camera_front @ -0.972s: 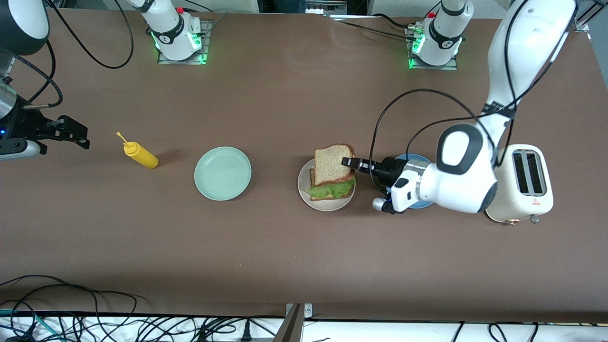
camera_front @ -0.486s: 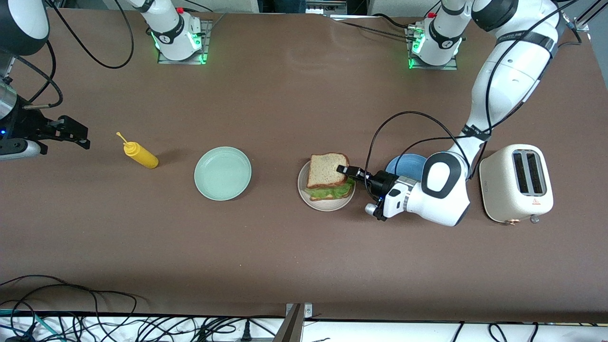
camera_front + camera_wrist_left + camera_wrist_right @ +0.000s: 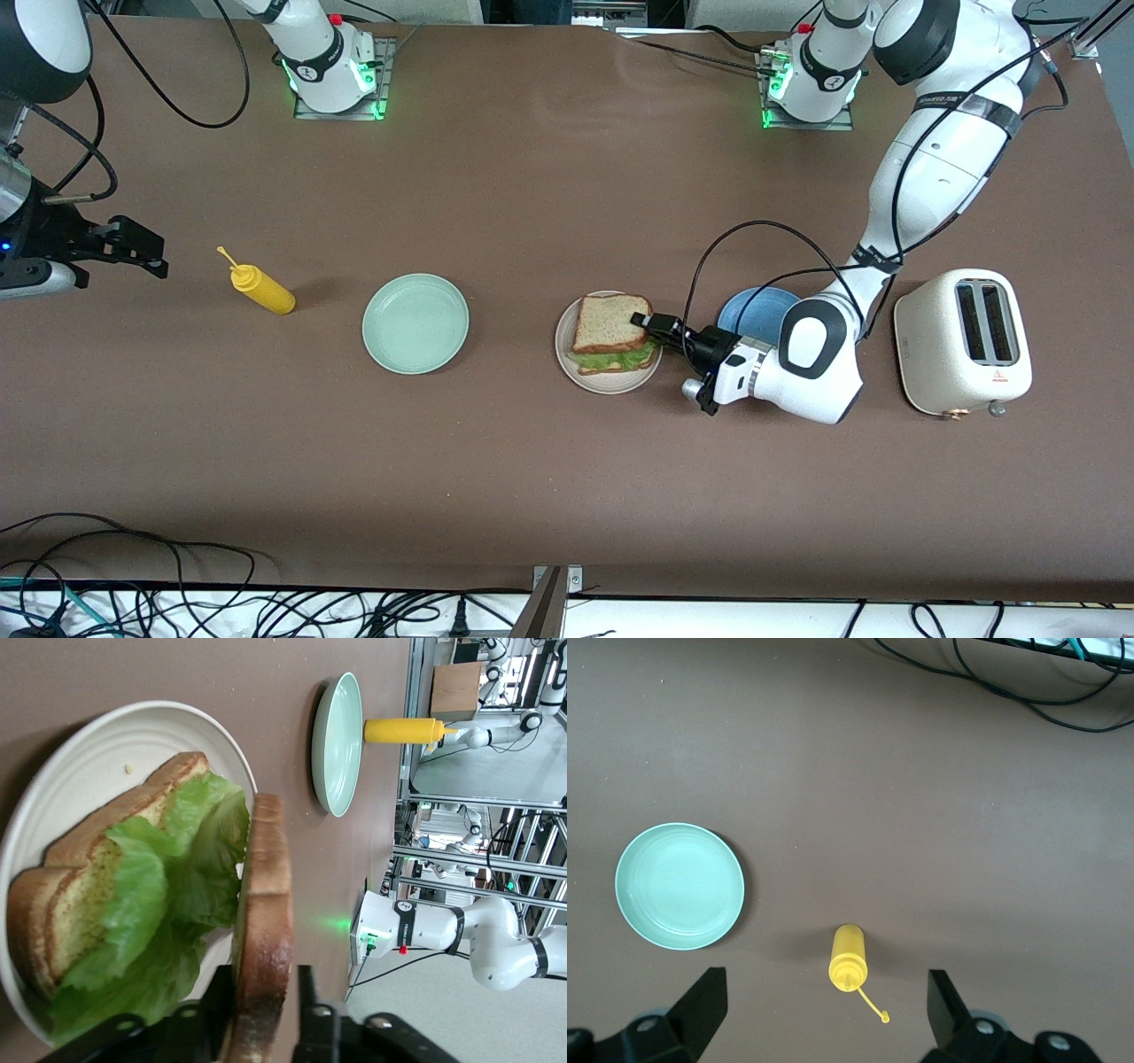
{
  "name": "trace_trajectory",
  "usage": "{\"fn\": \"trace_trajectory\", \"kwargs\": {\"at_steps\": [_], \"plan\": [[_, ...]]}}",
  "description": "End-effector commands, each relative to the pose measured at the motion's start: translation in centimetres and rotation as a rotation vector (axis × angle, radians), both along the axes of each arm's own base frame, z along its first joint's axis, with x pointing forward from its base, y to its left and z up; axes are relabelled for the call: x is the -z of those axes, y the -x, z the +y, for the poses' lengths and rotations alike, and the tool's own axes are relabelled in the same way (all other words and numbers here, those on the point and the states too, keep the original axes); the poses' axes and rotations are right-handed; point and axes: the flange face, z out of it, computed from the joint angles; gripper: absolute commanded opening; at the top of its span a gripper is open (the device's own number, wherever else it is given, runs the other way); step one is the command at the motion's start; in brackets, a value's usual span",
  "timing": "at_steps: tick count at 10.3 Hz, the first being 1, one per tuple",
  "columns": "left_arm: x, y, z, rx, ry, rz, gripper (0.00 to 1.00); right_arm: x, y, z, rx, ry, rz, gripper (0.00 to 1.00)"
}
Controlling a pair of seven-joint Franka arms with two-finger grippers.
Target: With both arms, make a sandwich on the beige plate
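The sandwich (image 3: 611,337) lies on the beige plate (image 3: 609,379) at frame centre. The left gripper (image 3: 645,321) is releasing its top slice (image 3: 264,930). The right gripper (image 3: 133,244), fingers spread, waits at the left edge.

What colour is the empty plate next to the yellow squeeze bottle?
Mint green. The empty plate shows best in the right wrist view, beside the yellow squeeze bottle.

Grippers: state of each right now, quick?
Left gripper: fingers on either side of the top bread slice over the beige plate; opening to release it.
Right gripper: open, empty, waiting.
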Motion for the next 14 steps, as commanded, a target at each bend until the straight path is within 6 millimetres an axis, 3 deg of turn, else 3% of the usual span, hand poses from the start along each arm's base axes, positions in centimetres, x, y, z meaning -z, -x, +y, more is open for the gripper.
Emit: {"fn": "trace_trajectory", "kwargs": {"at_steps": [1,6,8,10,14], "plan": [[-1.2,-0.8,1.4,-0.014,0.032,-0.051,1.0,-0.4,0.1,0.3,0.01,-0.017,-0.001,1.0],[-5.8,-2.6,4.0,0.057,-0.109,-0.191,1.0,-0.4,0.1,0.3,0.009,-0.017,-0.001,1.0],[-10.2,-2.5,5.7,0.093,-0.291,-0.205,1.0,-0.4,0.1,0.3,0.009,-0.017,-0.001,1.0],[-15.5,-1.3,7.0,0.183,-0.583,-0.21,1.0,-0.4,0.1,0.3,0.009,-0.017,-0.001,1.0],[-23.2,0.4,8.6,0.192,-0.833,-0.234,1.0,-0.4,0.1,0.3,0.009,-0.017,-0.001,1.0]]}}
